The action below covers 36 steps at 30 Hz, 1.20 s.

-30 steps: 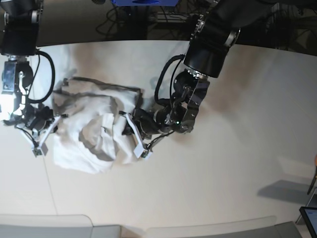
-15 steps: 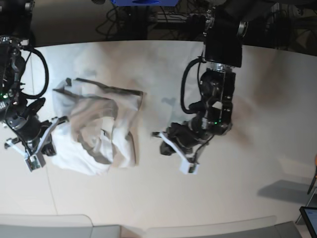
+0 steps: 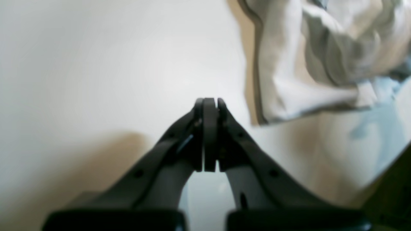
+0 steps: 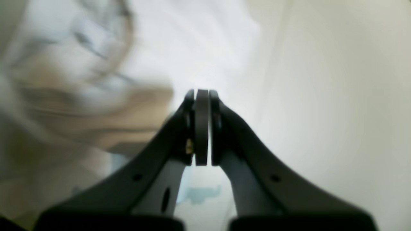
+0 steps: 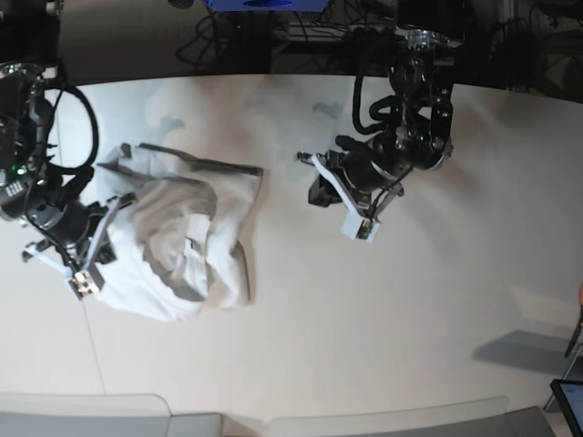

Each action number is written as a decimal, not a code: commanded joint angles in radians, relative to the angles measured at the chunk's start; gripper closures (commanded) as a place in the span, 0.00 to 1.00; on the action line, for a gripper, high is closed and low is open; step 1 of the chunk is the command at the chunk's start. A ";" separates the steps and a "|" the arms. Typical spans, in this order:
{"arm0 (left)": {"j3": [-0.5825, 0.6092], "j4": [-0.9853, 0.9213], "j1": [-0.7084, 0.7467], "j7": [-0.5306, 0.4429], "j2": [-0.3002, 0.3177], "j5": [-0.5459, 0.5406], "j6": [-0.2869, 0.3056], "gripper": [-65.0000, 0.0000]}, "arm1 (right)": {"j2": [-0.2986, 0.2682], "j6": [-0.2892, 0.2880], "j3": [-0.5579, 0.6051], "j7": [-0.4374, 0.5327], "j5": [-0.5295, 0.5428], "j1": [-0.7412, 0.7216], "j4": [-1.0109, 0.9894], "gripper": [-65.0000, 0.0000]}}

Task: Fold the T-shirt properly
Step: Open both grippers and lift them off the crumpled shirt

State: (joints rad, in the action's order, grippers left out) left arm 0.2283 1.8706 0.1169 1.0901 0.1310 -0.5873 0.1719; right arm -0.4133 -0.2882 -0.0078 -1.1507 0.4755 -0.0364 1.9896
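In the left wrist view, your left gripper (image 3: 210, 106) is showing its jaws pressed together on nothing, hanging over bare tabletop (image 3: 96, 64); the T-shirt (image 3: 321, 64) is lying up and to the right, apart from the tips, its stitched hem edge facing you. That hem looks like the firmest place to pinch, since the rest is reading as soft, light, wrinkled cloth that will likely sag and slide rather than hold a crease. In the right wrist view, your right gripper (image 4: 201, 96) is likewise closed and empty, with blurred white fabric filling the upper left, just beside the tips; whether they are touching it you cannot tell. In the base view, the T-shirt is sitting bunched on the table's left part, layers overlapping, so you are probably needing to spread it flat before any fold. The right gripper is hovering at its left edge, the left gripper well apart toward the table's middle. Nothing else is lying on the tabletop; only dark cables (image 5: 273, 41) are running beyond the far edge.
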 commanded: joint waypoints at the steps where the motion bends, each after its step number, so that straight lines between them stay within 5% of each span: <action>1: -0.002 0.028 0.014 -0.014 0.020 -0.015 0.004 1.00 | -0.008 0.004 -0.005 0.013 -0.016 -0.024 0.010 0.97; 4: -0.004 0.054 0.063 -0.018 0.066 -0.015 0.002 1.00 | 0.024 0.086 -0.001 0.011 -0.016 -0.029 0.012 0.88; 10: -0.096 0.067 0.120 -0.020 0.106 -0.015 0.001 1.00 | 0.032 0.332 0.174 0.007 -0.016 -0.056 0.014 0.45; 20: -0.125 0.068 0.117 -0.020 0.108 -0.015 0.004 1.00 | 0.116 0.580 0.274 0.015 -0.018 -0.082 0.004 0.41; 24: -0.125 0.067 0.119 -0.020 0.114 -0.015 0.005 1.00 | 0.090 0.600 0.269 0.015 -0.050 -0.084 -0.002 0.41; 29: -0.125 0.067 0.119 -0.020 0.120 -0.015 0.005 1.00 | 0.095 0.599 0.276 0.013 -0.229 -0.078 -0.003 0.40; 36: -0.123 0.067 0.114 -0.020 0.111 -0.015 0.005 1.00 | 0.098 0.596 0.276 0.015 -0.248 -0.078 -0.025 0.40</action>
State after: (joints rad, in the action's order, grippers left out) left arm 0.1074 1.9198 0.2386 1.0840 0.2375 -0.5945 0.1753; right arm -0.3107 0.3080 0.2710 -1.1534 0.2356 -0.0967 1.9526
